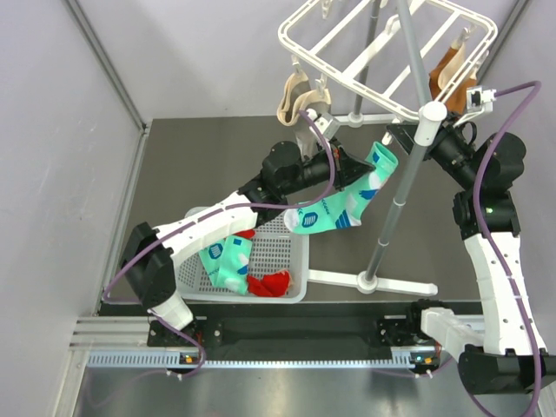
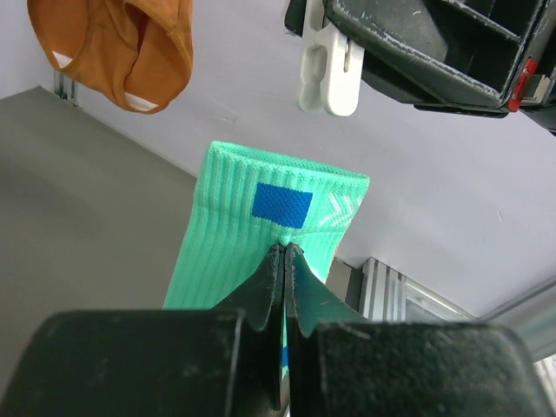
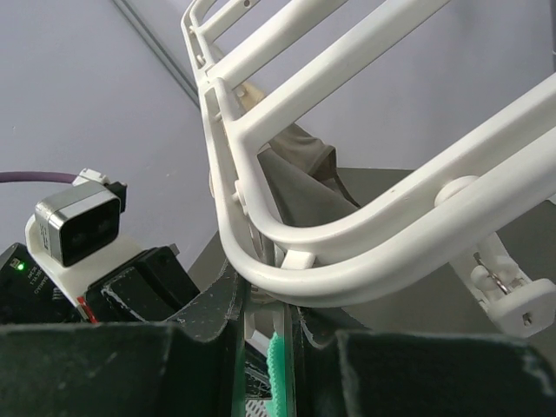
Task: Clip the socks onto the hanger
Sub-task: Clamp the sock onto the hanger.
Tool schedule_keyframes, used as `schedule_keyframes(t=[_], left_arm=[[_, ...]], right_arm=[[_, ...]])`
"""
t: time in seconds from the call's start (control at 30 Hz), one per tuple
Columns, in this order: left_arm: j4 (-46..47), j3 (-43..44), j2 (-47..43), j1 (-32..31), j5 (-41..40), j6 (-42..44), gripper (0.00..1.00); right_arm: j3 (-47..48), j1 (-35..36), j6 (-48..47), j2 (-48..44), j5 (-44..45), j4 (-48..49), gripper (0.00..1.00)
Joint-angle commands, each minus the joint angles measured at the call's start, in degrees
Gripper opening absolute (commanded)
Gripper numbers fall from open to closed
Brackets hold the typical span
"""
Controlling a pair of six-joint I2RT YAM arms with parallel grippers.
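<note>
My left gripper (image 2: 285, 250) pinches the mint-green fabric sock (image 2: 252, 234); my right gripper (image 3: 271, 309) squeezes a small white plastic clip (image 2: 329, 75) of the white rectangular hanger (image 3: 347, 213), just above the sock's cuff.

Left hand (image 2: 285, 252) and right hand (image 3: 271, 304) raised, both pinched closed.

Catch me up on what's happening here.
The left gripper is pinching a mint-green sock near its cuff, holding it up just under the hanger. The right gripper sits at the hanger's rim, apparently squeezing a white clip for that sock. Another mint sock and red socks lie in the basket. The raised sock isn't clipped yet.
</note>
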Motion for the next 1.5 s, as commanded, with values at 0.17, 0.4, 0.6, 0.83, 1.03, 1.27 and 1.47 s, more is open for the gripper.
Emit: schedule_keyframes(t=[0.17, 0.4, 0.6, 0.83, 1.03, 1.27, 1.47], left_arm=[[3.07, 3.51, -1.25, -0.37, 0.26, 0.24, 0.00], [2.99, 5.09, -0.72, -0.37, 0.44, 0.24, 0.00], [2.37, 7.20, 0.51, -0.46, 0.79, 0.32, 0.00], [2.28, 8.61, 1.13, -0.46, 0.97, 0.32, 0.00], [2.02, 7.20, 1.04, -0.63, 0.71, 0.24, 0.00], [1.32, 4.48, -0.54, -0.98, -0.17, 0.67, 0.00], [-2.98, 5.96, -0.99, -2.04, -2.63, 4.01, 0.00]], right_arm=[[1.72, 1.42, -0.95, -0.92, -2.27, -1.46, 0.00], [1.10, 1.51, -1.04, -1.10, -2.19, -1.55, 0.00], [1.10, 1.69, -0.86, -1.28, -2.19, -1.29, 0.00], [1.01, 1.69, -1.04, -1.28, -2.10, -1.55, 0.00], [1.89, 1.77, -0.86, -1.19, -1.57, -1.64, 0.00], [4.96, 1.77, -1.83, -0.13, 0.44, -3.92, 0.00], [6.37, 1.95, -2.62, 0.48, 2.38, -6.38, 0.00]])
